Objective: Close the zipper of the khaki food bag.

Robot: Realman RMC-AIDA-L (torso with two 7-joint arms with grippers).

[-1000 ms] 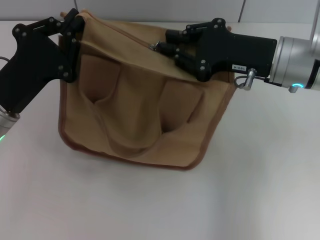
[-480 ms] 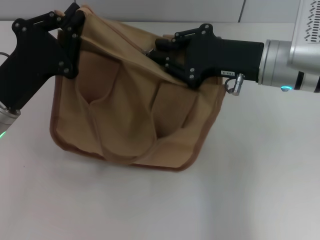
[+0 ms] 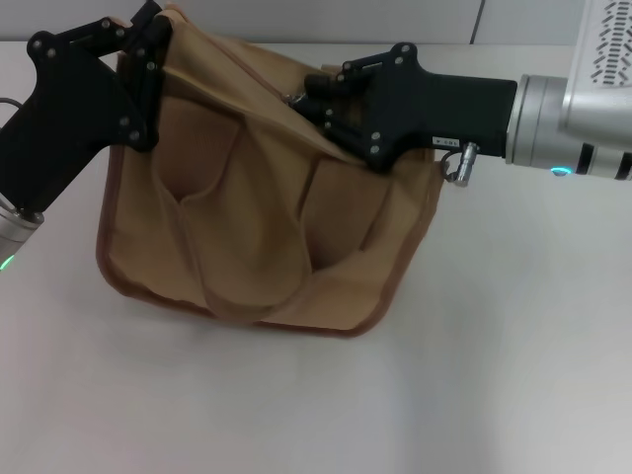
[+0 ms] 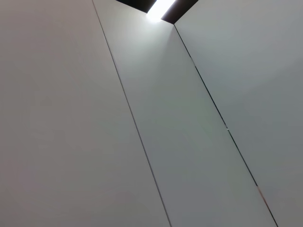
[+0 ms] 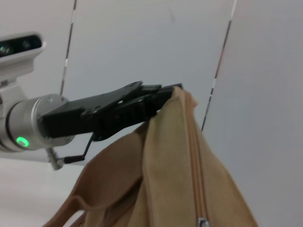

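Observation:
The khaki food bag (image 3: 257, 207) stands tilted on the white table, its front pockets facing me. My left gripper (image 3: 150, 44) is shut on the bag's far left top corner and holds it up. My right gripper (image 3: 306, 99) is part open at the silver pull tab (image 3: 293, 99), about the middle of the zipper (image 3: 242, 67). In the right wrist view the zipper (image 5: 194, 156) runs closed from the pull tab (image 5: 202, 221) up to the left gripper (image 5: 165, 92) at the bag's end (image 5: 161, 156). The left wrist view shows only wall panels.
The white table (image 3: 474, 355) spreads in front and to the right of the bag. A pale wall (image 3: 346, 20) runs along the table's far edge. The two handles hang loose down the bag's front (image 3: 237, 296).
My right gripper has moved left along the zipper toward the left gripper. The bag has shifted left and tilted more. The left gripper has kept its hold.

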